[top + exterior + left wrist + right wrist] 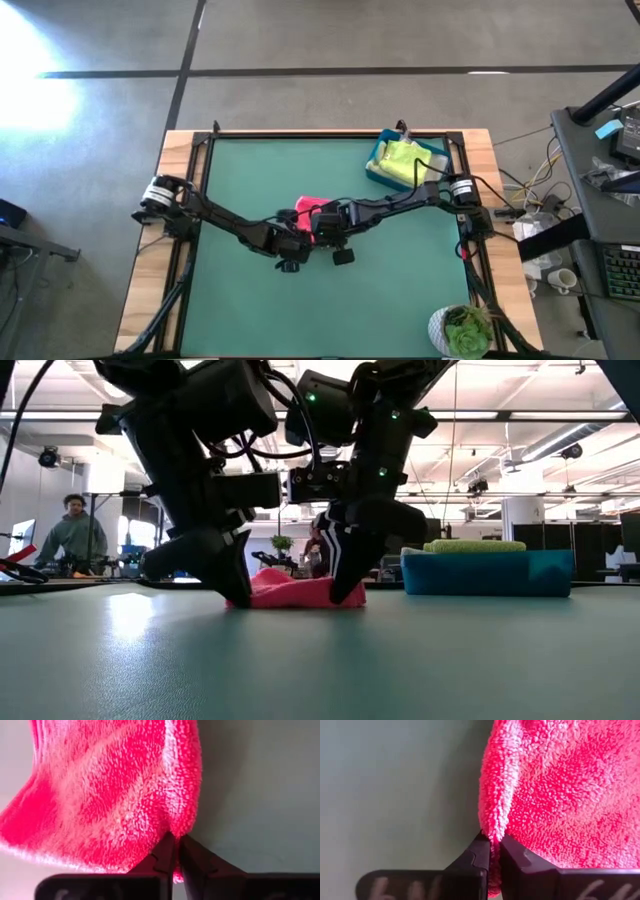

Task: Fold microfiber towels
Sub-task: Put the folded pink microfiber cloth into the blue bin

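Observation:
A hot pink microfiber towel (pixel 312 209) lies bunched on the green table mat (pixel 260 170) near the middle. It shows as a low heap in the low view (pixel 295 592). My left gripper (pixel 299 224) is shut on the towel's left end, and my right gripper (pixel 326 222) is shut on its right end. Both slant down onto it. More towels, a lime green one (pixel 402 158) on top, lie in the blue bin (pixel 378 170) at the far right. My left gripper pinches a raised pucker of cloth at the towel's edge (pixel 176 822) between its two fingers. It comes slanting down from the table's left. One layer or several, I cannot tell. The towel lies slack on the mat. My right gripper pinches the towel's edge (pixel 491 831) between its two fingers, where the cloth stands up in a narrow ridge. It comes slanting down from the table's right. The rest of the towel lies slack on the mat.
The blue bin (pixel 487 572) stands at the far right of the mat. A potted plant (pixel 465 330) sits at the near right corner. Bare mat lies to the near side and to the left. A person (pixel 75 535) sits in the room beyond the table.

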